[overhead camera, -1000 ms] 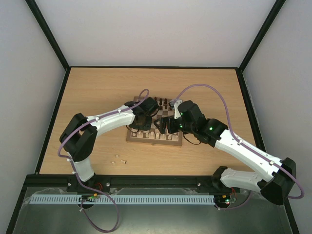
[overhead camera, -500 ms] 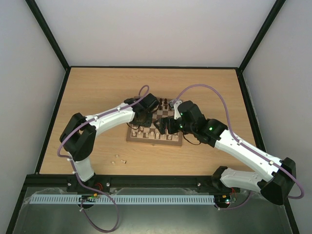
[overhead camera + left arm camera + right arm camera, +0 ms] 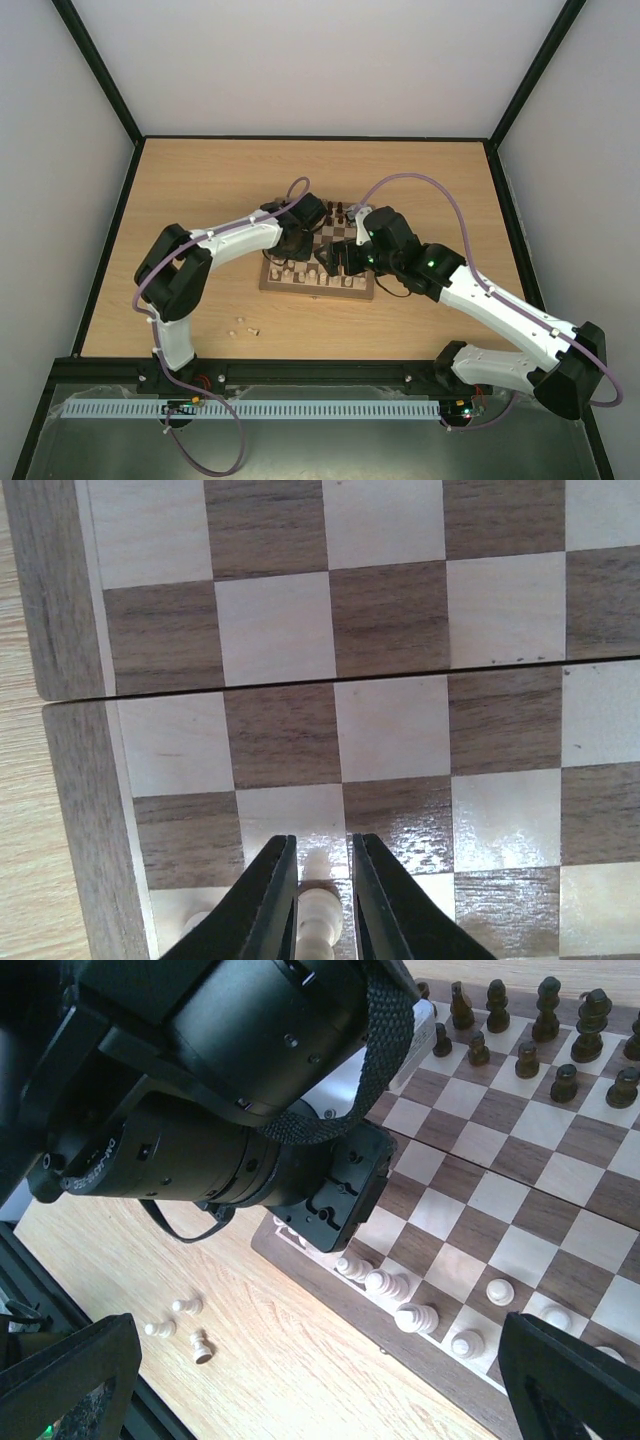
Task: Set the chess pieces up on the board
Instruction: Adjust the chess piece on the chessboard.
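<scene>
The board [image 3: 320, 292] lies mid-table; it also shows in the left wrist view [image 3: 390, 620] and the right wrist view [image 3: 520, 1200]. Several pale chess pieces [image 3: 418, 1317] stand along its near rows. My left gripper [image 3: 321, 855] hangs over the board's left side. Its jaws stand slightly apart around one upright pale piece [image 3: 318, 915], with a small gap on the right side. Another pale piece [image 3: 192, 920] stands just left of it. My right gripper [image 3: 318, 1360] is wide open and empty above the board's near edge [image 3: 335, 258].
Dark brown pieces [image 3: 545, 1020] fill the far rows [image 3: 335, 212]. Three loose pale pieces [image 3: 185, 1320] lie on the table left of the board's near corner [image 3: 245, 327]. The left arm's wrist [image 3: 230, 1090] fills the upper left of the right wrist view.
The left arm's elbow swung right and its wrist shifted slightly toward the far side of the board. The right arm has barely moved.
</scene>
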### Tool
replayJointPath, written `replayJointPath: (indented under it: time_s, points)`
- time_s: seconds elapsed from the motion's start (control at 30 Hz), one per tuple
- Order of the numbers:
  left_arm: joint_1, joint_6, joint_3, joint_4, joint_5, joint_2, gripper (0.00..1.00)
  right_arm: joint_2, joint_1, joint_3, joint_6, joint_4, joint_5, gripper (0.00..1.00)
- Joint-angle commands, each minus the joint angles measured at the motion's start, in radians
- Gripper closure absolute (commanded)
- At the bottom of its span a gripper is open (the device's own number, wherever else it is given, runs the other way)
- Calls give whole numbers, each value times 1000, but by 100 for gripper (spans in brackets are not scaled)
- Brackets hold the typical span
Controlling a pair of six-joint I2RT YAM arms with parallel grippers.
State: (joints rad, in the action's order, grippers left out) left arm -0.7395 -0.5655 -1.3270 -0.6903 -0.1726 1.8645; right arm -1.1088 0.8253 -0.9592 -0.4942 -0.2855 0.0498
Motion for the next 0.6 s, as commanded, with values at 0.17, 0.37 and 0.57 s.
replayJointPath:
  time_s: [0.17,0.37,0.57]
  points:
    - [12,13,11,23,22,33,82,-5,5,10,5,13,21,1]
    - [12,12,23,22,28,31,82,-6,6,12,5,14,24,1]
    - [12,8,40,22,28,18,82,-9,6,14,3,18,25,1]
